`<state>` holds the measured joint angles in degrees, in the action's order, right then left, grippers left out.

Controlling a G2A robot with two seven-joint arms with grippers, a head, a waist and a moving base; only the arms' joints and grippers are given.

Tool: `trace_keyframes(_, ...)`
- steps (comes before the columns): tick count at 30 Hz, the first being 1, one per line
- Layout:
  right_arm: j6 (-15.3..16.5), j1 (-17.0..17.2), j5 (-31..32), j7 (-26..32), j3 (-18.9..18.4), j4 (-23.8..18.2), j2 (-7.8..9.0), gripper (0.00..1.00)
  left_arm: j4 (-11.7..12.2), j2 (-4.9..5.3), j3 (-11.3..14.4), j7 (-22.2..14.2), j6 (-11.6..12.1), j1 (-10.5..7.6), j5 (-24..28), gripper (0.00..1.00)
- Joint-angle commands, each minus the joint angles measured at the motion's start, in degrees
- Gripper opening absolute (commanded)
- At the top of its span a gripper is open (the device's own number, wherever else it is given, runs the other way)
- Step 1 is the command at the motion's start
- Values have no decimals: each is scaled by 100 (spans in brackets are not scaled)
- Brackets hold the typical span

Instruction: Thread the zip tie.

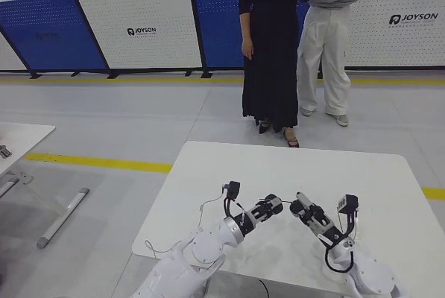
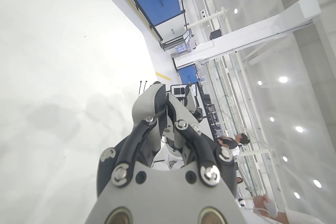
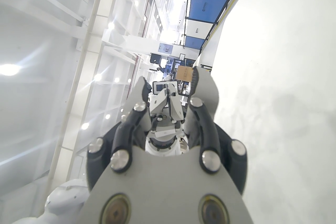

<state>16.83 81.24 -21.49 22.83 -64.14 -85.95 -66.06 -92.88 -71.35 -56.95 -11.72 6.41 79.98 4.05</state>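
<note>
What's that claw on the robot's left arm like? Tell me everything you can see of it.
The left gripper has two pale grey fingers, driven by black link bars with silver screws on a grey base plate. The fingers are pressed together, and a thin black strip, seemingly the zip tie, comes out of the seam between them. It is held above the white table, pointing at the right gripper without touching it.
</note>
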Motion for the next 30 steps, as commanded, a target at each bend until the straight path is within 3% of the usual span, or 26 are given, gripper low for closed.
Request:
trace_keyframes(1,-49,106,24,100,-162,-78,36,100,-90,27,-94,-73,-20,68,19,0)
trace_keyframes(4,-269,281,-257,432,-363,-264,80,100,-197,51,-149,-241,-44,138,96,0)
trace_keyframes(12,-269,281,-257,432,-363,-264,80,100,-197,51,-149,-241,-44,138,96,0)
trace_keyframes(16,-216,214,399,399,-380,-325,100,100,-95,27,-121,143,-58,73,-90,0)
trace_keyframes(19,-217,206,865,597,-635,-383,169,100,-6,16,-105,46,-65,12,59,0)
trace_keyframes(22,-410,198,1384,1123,-920,-508,270,100,40,22,-100,-351,-69,-19,343,0)
trace_keyframes(24,-481,207,1237,1361,-1061,-588,298,100,40,22,-100,-351,-69,-19,343,0)
trace_keyframes(30,-481,207,1237,1361,-1061,-588,298,100,40,22,-100,-351,-69,-19,343,0)
